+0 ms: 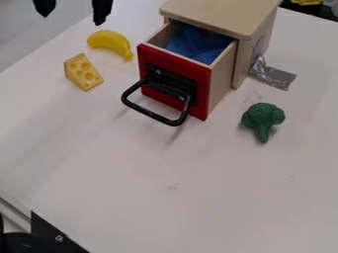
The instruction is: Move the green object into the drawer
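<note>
"Judging by the drawer (223, 76), how far along is this?"

"Only the opening part looks done. It stands pulled out of its wooden cabinet (221, 15), with something blue (198, 44) showing inside, so there's a way in."

"And the green object?"

"The toy broccoli (263, 117) lies on the tabletop (139, 173), off to one side of the drawer and apart from it. The banana (109, 41) and the cheese (83, 72) are over on the opposite side."

"Is anything holding it?"

"No. The gripper (72, 19) is on the banana's side of the drawer, away from the broccoli. Its jaws are wide apart, with nothing between them."

"So what's left?"

"Nearly all the moving, I'd say: cross to the broccoli, grip it, lift it clear of the drawer's wall, then let it go inside. The raised red front could catch it if it's carried too low."
</note>
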